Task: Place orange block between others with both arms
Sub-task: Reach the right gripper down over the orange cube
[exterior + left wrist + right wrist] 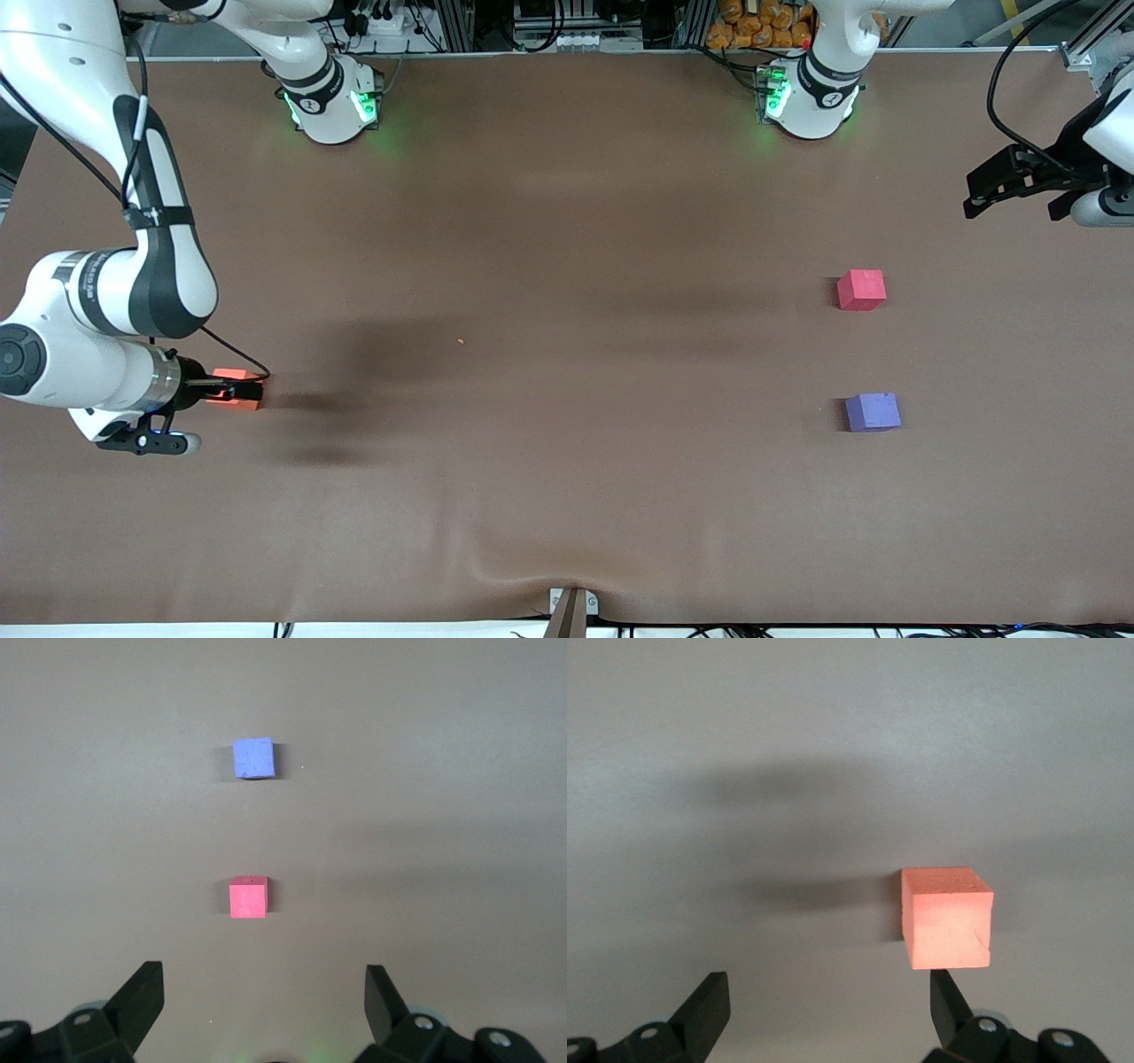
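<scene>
A: Where's the right gripper [252, 390]?
B: Low at the right arm's end of the table [567, 266], fingers spread, the orange block [237, 400] just before one fingertip, not held.
A: The left gripper [1019, 190]?
B: Spread, waiting above the pinkish-red cube [861, 290]; the purple-blue cube [873, 412] lies nearer the camera.

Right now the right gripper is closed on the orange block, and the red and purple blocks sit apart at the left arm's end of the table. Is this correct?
Not quite. The right gripper is open, not closed on the orange block: the right wrist view shows its fingers spread, with the block lying on the table by one fingertip. The rest holds: the red block and the purple block sit apart at the left arm's end.
</scene>
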Robot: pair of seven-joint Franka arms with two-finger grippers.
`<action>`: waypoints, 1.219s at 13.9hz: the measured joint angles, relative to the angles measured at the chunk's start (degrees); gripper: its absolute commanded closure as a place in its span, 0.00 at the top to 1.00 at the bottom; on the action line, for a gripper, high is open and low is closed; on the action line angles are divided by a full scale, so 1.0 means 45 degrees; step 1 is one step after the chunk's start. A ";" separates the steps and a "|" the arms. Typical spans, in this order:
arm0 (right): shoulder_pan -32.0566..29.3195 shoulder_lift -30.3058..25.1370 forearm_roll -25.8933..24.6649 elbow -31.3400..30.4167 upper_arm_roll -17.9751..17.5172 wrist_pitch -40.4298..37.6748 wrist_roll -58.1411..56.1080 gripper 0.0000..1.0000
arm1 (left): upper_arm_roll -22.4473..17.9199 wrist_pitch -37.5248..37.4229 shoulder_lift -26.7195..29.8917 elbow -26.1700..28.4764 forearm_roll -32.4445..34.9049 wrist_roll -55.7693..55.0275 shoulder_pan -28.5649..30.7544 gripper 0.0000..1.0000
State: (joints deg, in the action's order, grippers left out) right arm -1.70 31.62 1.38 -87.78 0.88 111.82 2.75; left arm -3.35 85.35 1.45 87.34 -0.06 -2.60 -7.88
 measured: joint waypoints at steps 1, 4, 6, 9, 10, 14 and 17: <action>-0.0226 0.0098 0.0004 0.0000 0.0050 -0.0023 0.0017 1.00 | -0.0001 0.0000 0.0000 0.0000 0.0000 0.0003 0.0006 1.00; -0.1377 0.0295 0.0004 -0.0051 0.0114 -0.0173 -0.0015 1.00 | 0.0000 0.0000 0.0000 0.0000 0.0000 0.0012 0.0011 1.00; -0.1870 0.0526 0.0004 -0.0257 0.0118 -0.0212 -0.0023 1.00 | 0.0000 0.0000 0.0000 -0.0001 0.0000 0.0012 0.0014 1.00; -0.1884 0.1107 0.0003 -0.0431 0.0060 -0.0116 -0.0020 1.00 | 0.0000 0.0000 0.0000 -0.0002 0.0000 0.0012 0.0016 1.00; -0.1823 0.1233 -0.0003 -0.0430 0.0029 -0.0059 -0.0051 1.00 | 0.0000 0.0000 0.0000 -0.0002 0.0000 0.0012 0.0016 1.00; -0.1699 0.1288 -0.0008 -0.0418 -0.0036 0.0241 -0.0641 1.00 | 0.0000 0.0000 0.0000 -0.0002 0.0000 0.0012 0.0017 1.00; -0.1677 0.1311 -0.0008 -0.0690 -0.0057 0.0859 -0.0683 1.00 | -0.0001 0.0000 0.0000 -0.0002 0.0000 0.0013 0.0020 1.00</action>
State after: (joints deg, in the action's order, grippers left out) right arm -9.25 37.52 1.35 -90.88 0.63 115.68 -0.32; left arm -3.36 85.35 1.45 87.33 -0.06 -2.54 -7.79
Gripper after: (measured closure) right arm 0.000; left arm 0.000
